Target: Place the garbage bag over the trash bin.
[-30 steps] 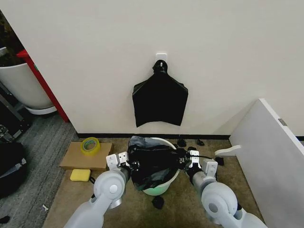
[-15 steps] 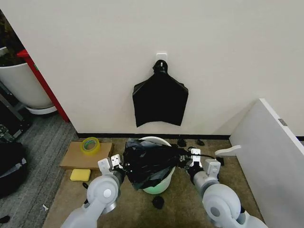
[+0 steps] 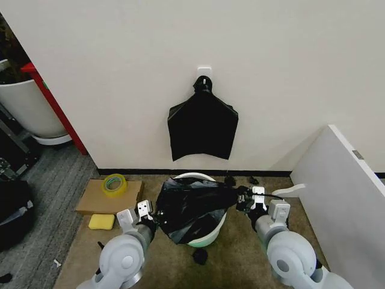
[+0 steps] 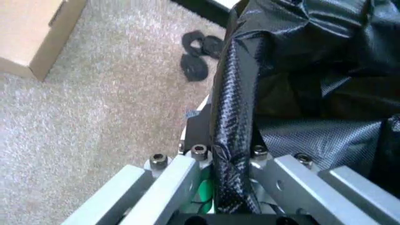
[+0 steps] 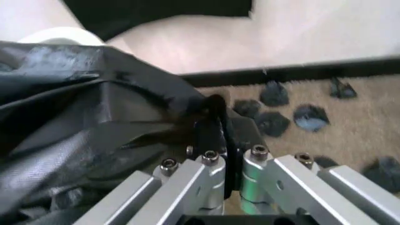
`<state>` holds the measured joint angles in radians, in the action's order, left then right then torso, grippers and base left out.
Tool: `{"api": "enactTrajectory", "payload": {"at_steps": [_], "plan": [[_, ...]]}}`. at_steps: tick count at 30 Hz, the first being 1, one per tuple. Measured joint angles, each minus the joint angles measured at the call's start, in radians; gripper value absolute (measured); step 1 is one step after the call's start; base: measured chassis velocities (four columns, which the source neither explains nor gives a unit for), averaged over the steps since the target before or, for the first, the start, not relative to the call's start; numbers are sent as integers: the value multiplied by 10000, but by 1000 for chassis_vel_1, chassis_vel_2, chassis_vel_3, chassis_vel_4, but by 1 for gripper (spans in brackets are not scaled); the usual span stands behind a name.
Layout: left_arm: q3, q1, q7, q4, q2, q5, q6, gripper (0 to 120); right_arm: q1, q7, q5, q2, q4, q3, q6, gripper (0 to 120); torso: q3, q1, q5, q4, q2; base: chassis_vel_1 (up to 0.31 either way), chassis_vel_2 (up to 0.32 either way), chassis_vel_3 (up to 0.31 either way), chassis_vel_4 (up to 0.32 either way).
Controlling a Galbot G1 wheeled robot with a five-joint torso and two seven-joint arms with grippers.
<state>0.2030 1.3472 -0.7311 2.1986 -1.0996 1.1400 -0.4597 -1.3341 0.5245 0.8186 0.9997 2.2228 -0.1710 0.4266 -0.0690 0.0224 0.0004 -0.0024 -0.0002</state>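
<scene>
Risk: thin glossy black plastic garbage bag [image 3: 191, 208], clenched by left end effector [image 3: 150, 215] and right end effector [image 3: 243, 200], could tear or slip off round cream-white plastic trash bin [image 3: 207, 237] rim.

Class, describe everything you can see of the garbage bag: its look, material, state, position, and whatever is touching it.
The garbage bag is thin, glossy, crinkled black plastic. It is stretched sideways above the trash bin, covering most of the bin's mouth, with the white far rim showing behind it. The left gripper pinches a bunched fold at one end and the right gripper clamps the other. Loose folds hang down over the bin's near side.
</scene>
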Motion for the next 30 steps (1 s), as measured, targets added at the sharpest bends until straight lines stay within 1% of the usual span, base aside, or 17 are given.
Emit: {"api": "enactTrajectory", "payload": {"at_steps": [1, 5, 7, 9, 11, 12, 14, 16, 17, 18, 20, 22, 23, 25, 26, 28, 30], "plan": [[0, 0, 0, 0, 0, 0, 0, 1, 0, 0, 0, 0, 0, 0, 0, 0, 0, 0, 0, 0, 0, 0, 0, 0, 0], [71, 58, 37, 332, 175, -139, -113, 1, -442, -529, -893, -295, 801, -114, -190, 12, 1, 0, -1, -1, 1, 0, 0, 0, 0], [105, 61, 72, 517, 320, -229, -212, 1, -941, -851, -1400, -535, 1458, -498, -173, 24, 2, -1, -3, -2, 1, 0, 0, 0, 0], [112, 60, 86, 546, 360, -239, -227, 1, -1086, -919, -1493, -591, 1574, -613, -180, 26, 2, -1, -3, -1, 1, 0, 0, 0, 0], [132, 54, 105, 588, 495, -264, -258, 1, -1605, -1136, -1808, -761, 1915, -1127, -244, 36, 2, -1, -2, -1, 0, 0, 0, 0, 0], [134, 49, 106, 588, 515, -268, -261, 1, -1693, -1167, -1861, -783, 1962, -1236, -260, 38, 2, -1, -1, -1, 1, 0, 0, 0, 0], [150, -19, 32, 578, 592, -314, -287, 1, -2148, -1367, -2093, -825, 2189, -1979, -343, 49, 2, -1, -1, -2, 1, 0, 0, 0, 0], [158, -71, -42, 532, 594, -345, -287, 1, -2294, -1430, -2097, -810, 2267, -2247, -358, 52, 2, -1, -2, -1, 1, 0, 0, 0, 0], [167, -110, -74, 488, 611, -363, -287, 1, -2455, -1545, -2092, -788, 2341, -2494, -392, 57, 2, -1, -3, -3, 1, 0, 0, 0, 0], [168, -126, -75, 474, 634, -368, -290, 1, -2555, -1658, -2102, -780, 2379, -2618, -449, 59, 2, -1, -2, -2, 0, 0, 0, 0, 0], [163, -152, 45, 488, 775, -445, -339, 1, -2895, -2428, -2392, -862, 2503, -2857, -916, 69, 2, -1, -2, -3, 1, 0, 0, 0, 0], [107, -152, 365, 568, 922, -765, -391, 1, -2983, -3406, -2842, -1173, 2586, -2781, -1446, 77, 2, -1, -3, -3, 1, 0, 0, 0, 0], [107, -152, 365, 568, 922, -765, -391, 1, -2983, -3406, -2842, -1173, 2586, -2781, -1446, 77, 2, -1, -3, -3, 1, 0, 0, 0, 0], [45, -143, 826, 651, 1078, -1199, -446, 1, -2686, -4518, -3311, -1632, 2559, -2460, -1859, 86, 2, -1, -1, -2, 1, 0, 0, 0, 0], [31, -140, 948, 681, 1112, -1308, -469, 1, -2580, -4777, -3427, -1746, 2530, -2392, -1926, 88, 2, -1, -1, 0, 1, 0, 0, 0, 0], [-62, -105, 1545, 822, 1292, -1860, -536, 1, -1982, -5858, -4032, -2192, 2311, -2161, -2032, 98, 1, -1, -3, 2, 1, 0, 0, 0, 0], [-108, -100, 1762, 847, 1365, -2077, -540, 1, -1753, -6223, -4226, -2318, 2238, -2084, -2044, 98, 1, -1, 0, 3, 1, 0, 0, 0, 0]]}}
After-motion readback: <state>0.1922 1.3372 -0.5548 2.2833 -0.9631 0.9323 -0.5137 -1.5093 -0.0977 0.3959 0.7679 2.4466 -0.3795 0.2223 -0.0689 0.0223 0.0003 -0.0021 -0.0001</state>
